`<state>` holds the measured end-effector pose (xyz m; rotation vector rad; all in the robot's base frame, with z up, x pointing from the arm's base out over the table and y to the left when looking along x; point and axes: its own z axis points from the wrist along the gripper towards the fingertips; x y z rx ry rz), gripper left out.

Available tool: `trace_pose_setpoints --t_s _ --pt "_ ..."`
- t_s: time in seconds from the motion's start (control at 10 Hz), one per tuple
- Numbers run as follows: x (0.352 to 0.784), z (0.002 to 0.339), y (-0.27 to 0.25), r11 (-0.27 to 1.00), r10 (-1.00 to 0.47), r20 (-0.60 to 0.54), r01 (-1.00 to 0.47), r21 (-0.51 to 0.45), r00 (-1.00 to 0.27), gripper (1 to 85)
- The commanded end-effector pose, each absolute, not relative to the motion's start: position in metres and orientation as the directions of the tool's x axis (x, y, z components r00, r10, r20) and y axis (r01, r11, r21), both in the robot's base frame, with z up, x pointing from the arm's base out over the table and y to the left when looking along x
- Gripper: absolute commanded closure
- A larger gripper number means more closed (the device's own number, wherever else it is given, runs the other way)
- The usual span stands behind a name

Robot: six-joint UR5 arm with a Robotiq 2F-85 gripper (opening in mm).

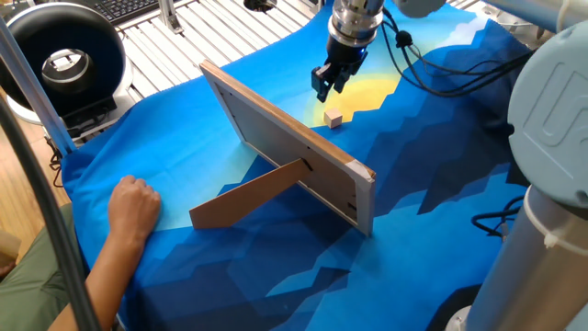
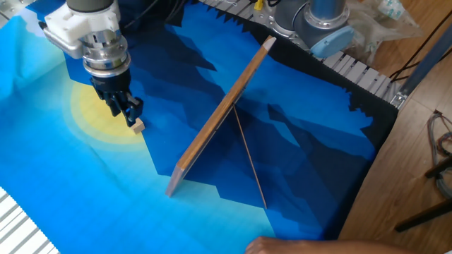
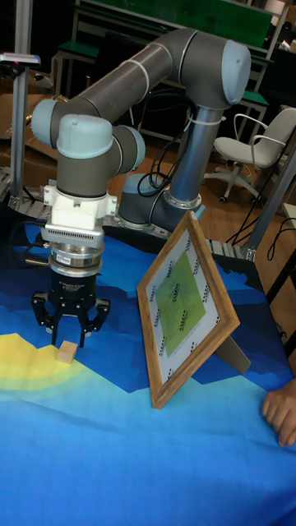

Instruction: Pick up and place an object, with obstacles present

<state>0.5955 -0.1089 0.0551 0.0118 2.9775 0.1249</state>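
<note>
The object, a tiny pale tan cube (image 1: 333,118) (image 2: 138,125) (image 3: 66,354), rests on the yellow patch of the blue cloth. My gripper (image 1: 325,85) (image 2: 126,113) (image 3: 70,330) hovers just above it, pointing down, open, with nothing between its fingers. In the tall fixed view the fingertips hang a little above the cube. The obstacle is a large wood-edged board (image 1: 285,147) (image 2: 224,109) (image 3: 189,308) standing tilted on its brown cardboard prop (image 1: 248,198), close beside the cube.
A person's fist (image 1: 135,204) (image 3: 279,415) rests on the cloth near the prop's end. A black round device (image 1: 64,60) stands off the cloth at the back left. Robot cables (image 1: 441,64) trail behind the gripper.
</note>
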Motion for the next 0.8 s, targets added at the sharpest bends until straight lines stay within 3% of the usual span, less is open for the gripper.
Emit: trace_pose_setpoints --t_s 0.0,0.7 --pt "0.594 0.042 -0.108 0.995 0.039 -0.166 0.022 0.101 -0.985 37.3" --pt "0.582 0.023 -0.105 0.995 0.031 -0.168 0.014 0.100 -0.985 37.7"
